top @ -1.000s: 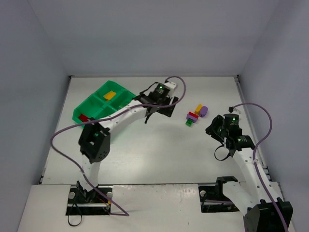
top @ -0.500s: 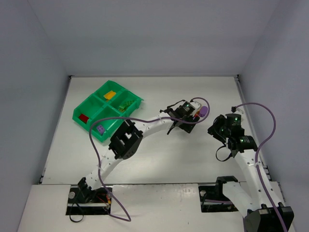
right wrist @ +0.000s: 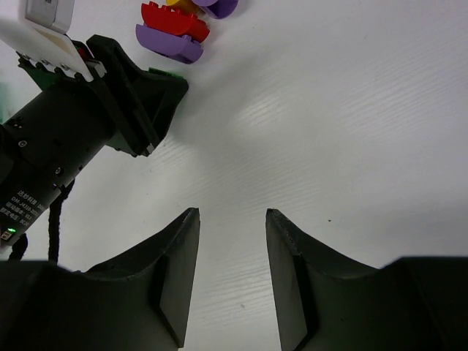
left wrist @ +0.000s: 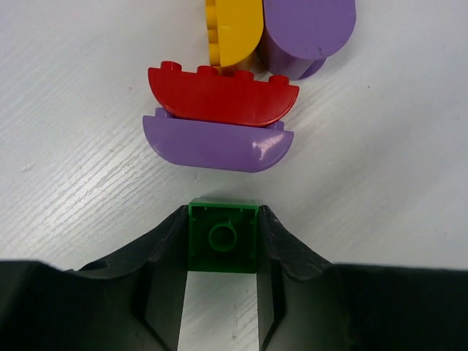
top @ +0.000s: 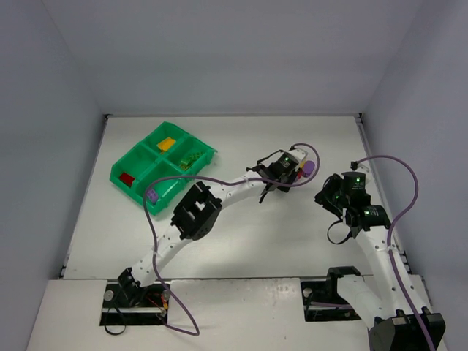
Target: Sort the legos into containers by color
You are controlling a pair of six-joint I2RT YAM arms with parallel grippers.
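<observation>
Green glossy plastic is clamped in my left tool (left wrist: 222,218): a small square brick (left wrist: 223,241) with a moulded ring on its face, against the white, faintly grained tabletop (left wrist: 380,183). Just beyond it, not touching, lies a smooth purple half-round brick (left wrist: 217,142) with a red studded brick (left wrist: 223,91) pressed against it. My right tool (right wrist: 232,213) hangs with fingers apart above the tabletop.

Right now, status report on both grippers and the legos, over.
Left gripper shut on green brick. Right gripper open, empty. Just ahead: purple brick and red brick, stacked, not touching.
</observation>
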